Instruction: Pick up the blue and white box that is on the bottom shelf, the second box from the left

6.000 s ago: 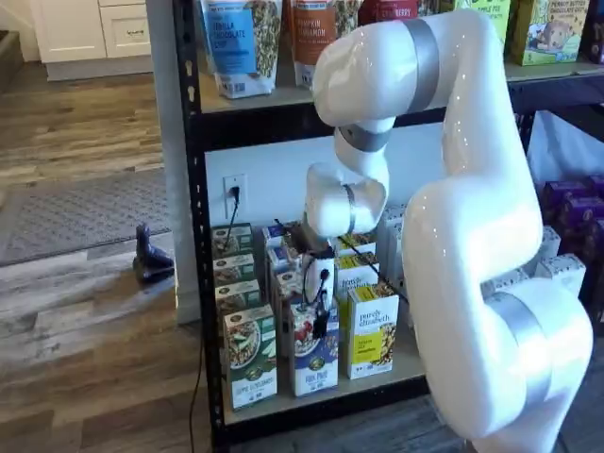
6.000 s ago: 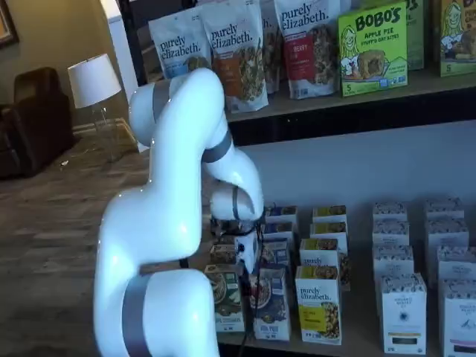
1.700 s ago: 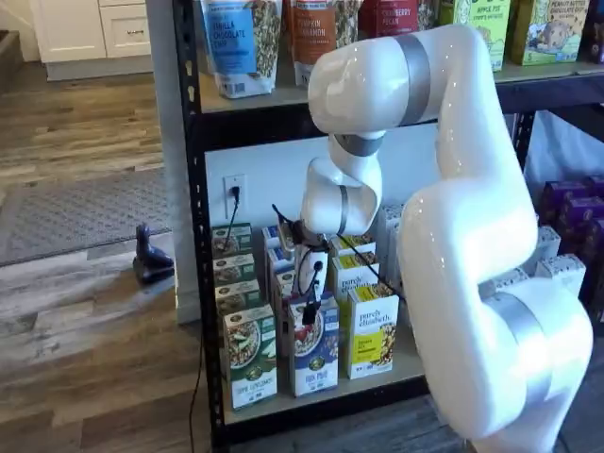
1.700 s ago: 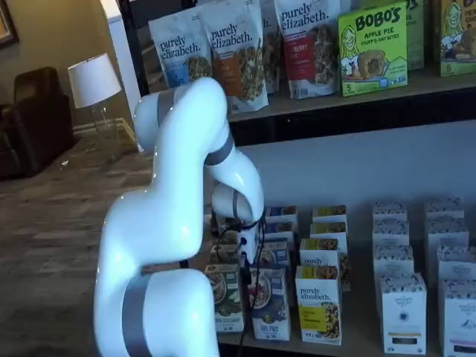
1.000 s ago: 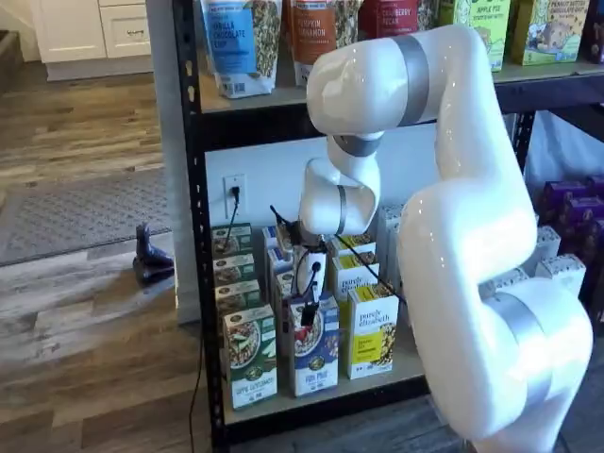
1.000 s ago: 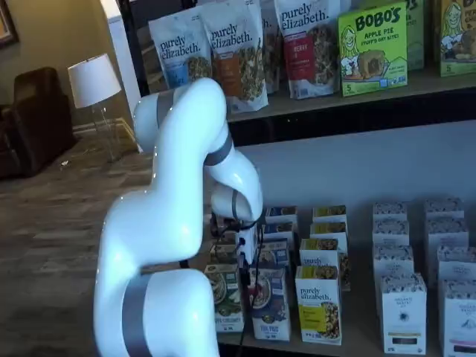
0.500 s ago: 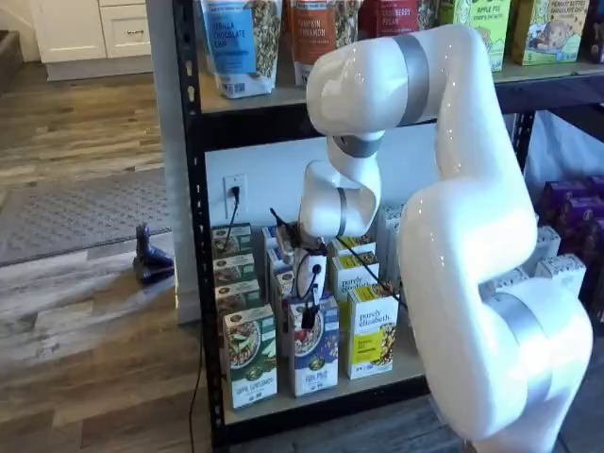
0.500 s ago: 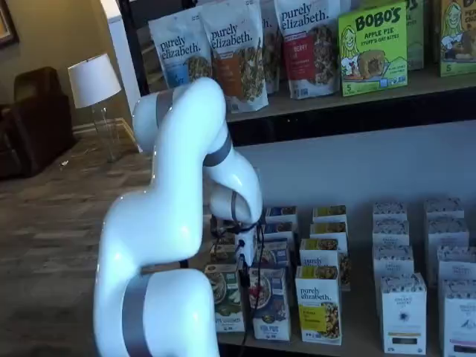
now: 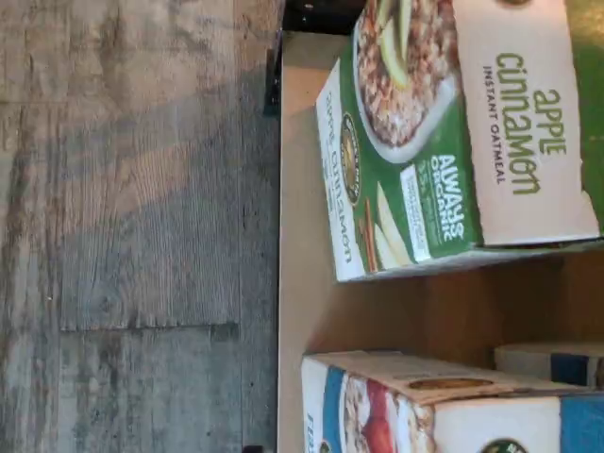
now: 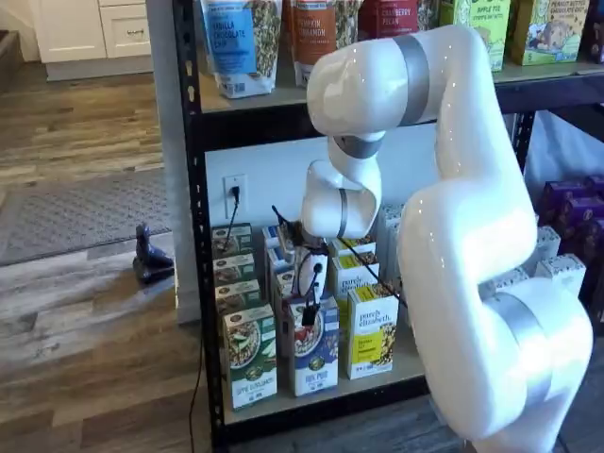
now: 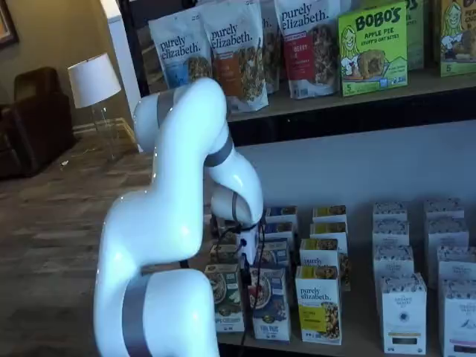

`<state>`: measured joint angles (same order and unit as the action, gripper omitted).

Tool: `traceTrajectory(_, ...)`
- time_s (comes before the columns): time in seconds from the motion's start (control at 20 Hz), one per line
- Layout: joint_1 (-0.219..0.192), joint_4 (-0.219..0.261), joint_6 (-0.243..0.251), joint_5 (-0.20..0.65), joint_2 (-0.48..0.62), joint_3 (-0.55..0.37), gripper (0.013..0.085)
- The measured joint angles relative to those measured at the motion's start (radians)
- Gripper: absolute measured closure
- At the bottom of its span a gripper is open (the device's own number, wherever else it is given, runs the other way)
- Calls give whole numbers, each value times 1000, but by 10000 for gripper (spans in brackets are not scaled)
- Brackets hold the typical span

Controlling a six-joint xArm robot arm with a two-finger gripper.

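Note:
The blue and white box (image 10: 314, 357) stands at the front of its row on the bottom shelf (image 10: 332, 392), between a green-and-white carton (image 10: 250, 366) and a yellow-and-white carton (image 10: 372, 330). It shows in both shelf views (image 11: 269, 305). In the wrist view its white top and blue side (image 9: 425, 415) appear beside the green carton (image 9: 425, 142) on the tan deck (image 9: 302, 302). My gripper (image 10: 309, 316) hangs just over the blue box's top, its black fingers and cable in front of the carton (image 11: 245, 256). The jaws stand wide with nothing held.
More cartons stand in rows behind the front ones. White boxes (image 11: 401, 312) fill the shelf further right, and purple boxes (image 10: 571, 203) sit beyond the arm. Pouches (image 10: 236, 47) line the upper deck. A black rack post (image 10: 189, 236) borders the left side.
Over the last seconds the wrist has made a quarter turn and shifted slightly over the front blue box. In the last second almost nothing has moved.

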<state>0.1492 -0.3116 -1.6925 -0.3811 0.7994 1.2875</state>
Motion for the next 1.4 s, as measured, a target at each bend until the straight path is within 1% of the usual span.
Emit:
traceTrajectory(0.25, -8, 11, 2, 2, 12, 15, 130)
traceTrajectory(0.45, -13, 35, 18, -7, 18, 22, 130)
traceTrajectory(0.85, -13, 15, 0, -2, 33, 27, 130)
traceTrajectory(1.0, -13, 23, 6, 4, 40, 33, 130)
traceTrajectory(1.1, -14, 20, 2, -2, 46, 42, 130)
traceTrajectory(1.3, -19, 45, 21, -2, 56, 54, 130)
traceTrajectory(1.4, -21, 44, 18, -3, 61, 62, 130)
